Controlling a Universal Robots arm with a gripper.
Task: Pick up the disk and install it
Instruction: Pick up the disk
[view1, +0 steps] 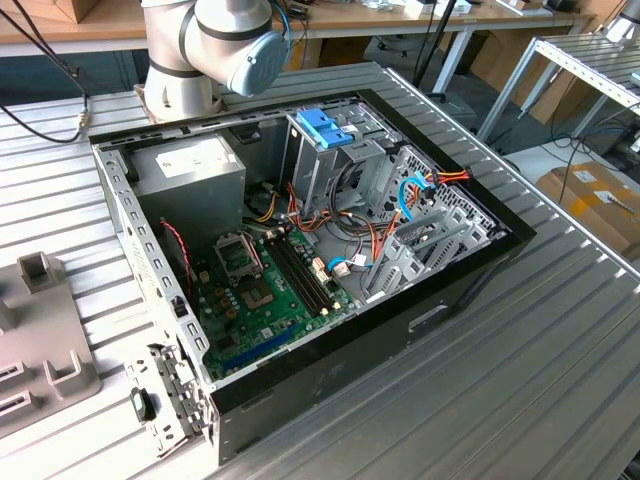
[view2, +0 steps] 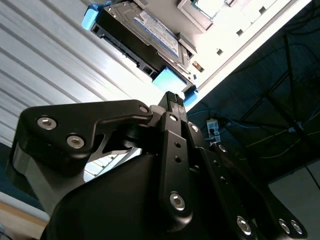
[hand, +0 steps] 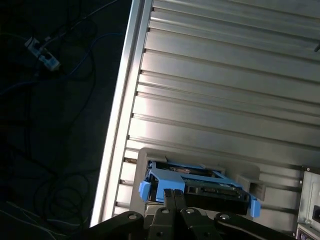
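The disk (view2: 145, 26) is noted as flat, silver-grey, blue-railed and pale-labelled, set in the grey holder on the ribbed counter (view2: 45, 65); jaws are seen pressed together nearby.

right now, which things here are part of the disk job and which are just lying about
Job: disk, pincer near it, open computer case, blue-topped drive cage.
Lying about: cardboard box, floor cables, metal rack.
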